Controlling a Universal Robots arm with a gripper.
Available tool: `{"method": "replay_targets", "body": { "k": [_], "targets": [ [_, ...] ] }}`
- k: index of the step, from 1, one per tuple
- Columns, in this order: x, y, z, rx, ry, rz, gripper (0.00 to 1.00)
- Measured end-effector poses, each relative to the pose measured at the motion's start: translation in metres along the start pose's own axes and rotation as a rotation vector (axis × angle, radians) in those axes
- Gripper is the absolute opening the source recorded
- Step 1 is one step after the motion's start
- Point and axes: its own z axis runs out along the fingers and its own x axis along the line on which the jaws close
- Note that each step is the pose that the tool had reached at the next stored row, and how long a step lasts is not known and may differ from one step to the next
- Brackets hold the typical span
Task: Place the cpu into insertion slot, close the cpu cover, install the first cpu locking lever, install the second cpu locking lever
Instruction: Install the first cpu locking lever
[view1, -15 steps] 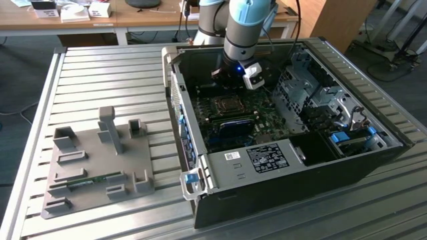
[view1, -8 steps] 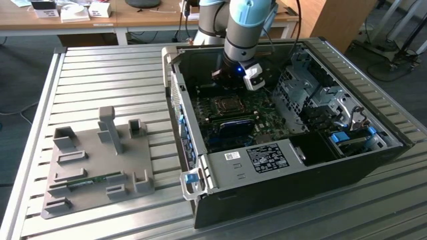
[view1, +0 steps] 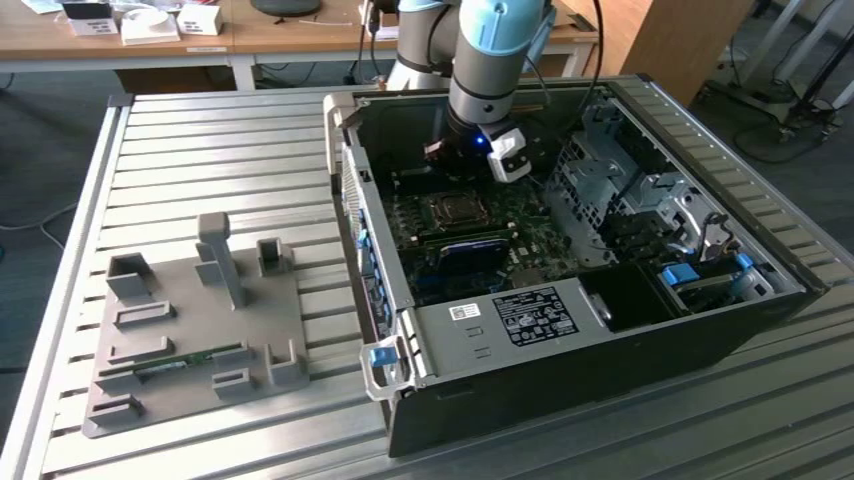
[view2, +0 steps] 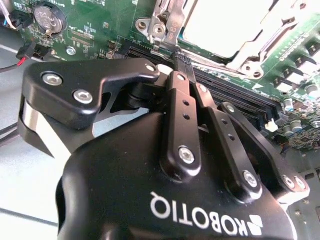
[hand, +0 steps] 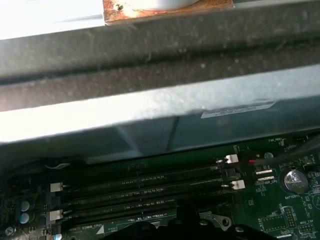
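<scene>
Exterior view: tool (view1: 461, 160) inside open computer case (view1: 747, 310) on table (view1: 200, 150), above motherboard | second wrist view: tool (view2: 181, 59) fingers clenched, empty, just beside memory slots (view2: 235, 97) | cpu (view2: 225, 22) seated under cpu cover (view2: 260, 50).

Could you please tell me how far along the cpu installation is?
The silvery square cpu already lies seated, with the silvery metal cpu cover frame down around it. The black hand, fingers shut, hovers beside it over the green motherboard. Whether either locking lever is latched I cannot tell.
</scene>
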Motion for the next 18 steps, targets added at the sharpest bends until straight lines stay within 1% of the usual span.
{"method": "replay_targets", "body": {
  "k": [8,13,18],
  "targets": [
    [0.0001,0.0001,-0.0006,-0.0002,-0.001,0.0,0.11],
    [0.0,0.0012,-0.0027,-0.0003,-0.0015,0.001,0.11],
    [0.0003,0.0029,-0.0025,-0.0001,-0.002,0.003,0.11]
  ]
}}
